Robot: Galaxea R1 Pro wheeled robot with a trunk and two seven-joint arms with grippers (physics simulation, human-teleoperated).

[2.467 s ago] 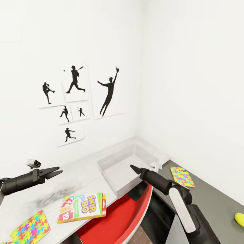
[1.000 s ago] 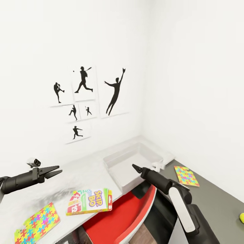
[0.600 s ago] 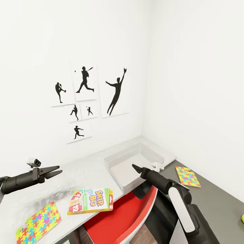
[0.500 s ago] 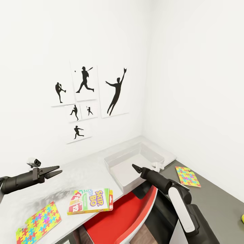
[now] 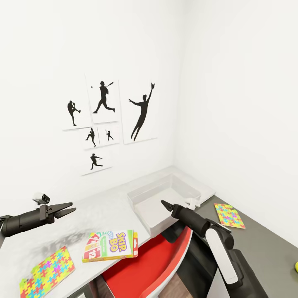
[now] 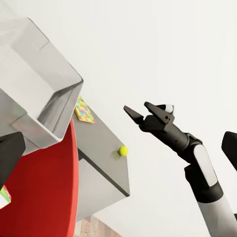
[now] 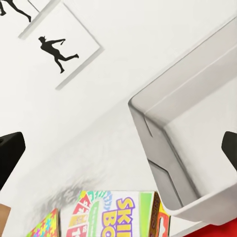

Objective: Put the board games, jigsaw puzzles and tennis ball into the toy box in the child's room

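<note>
A bright jigsaw puzzle (image 5: pixel 47 270) is being seen nearest, lying flat on the pale surface (image 5: pixel 99 211). Beyond it, the Skip-Bo box (image 5: pixel 110 246) is lying just below the left claw (image 5: pixel 68 210), long side across, nearer that arm. Both claws are being held empty, jaws wide open, the right claw (image 5: pixel 165 205) by the empty toy box (image 5: pixel 145 192).

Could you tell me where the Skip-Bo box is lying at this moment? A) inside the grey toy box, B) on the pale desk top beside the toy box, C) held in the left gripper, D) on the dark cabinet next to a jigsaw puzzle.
B: the Skip-Bo box lies flat on the pale desk top, near its front edge, apart from the toy box, which looks empty.
</note>
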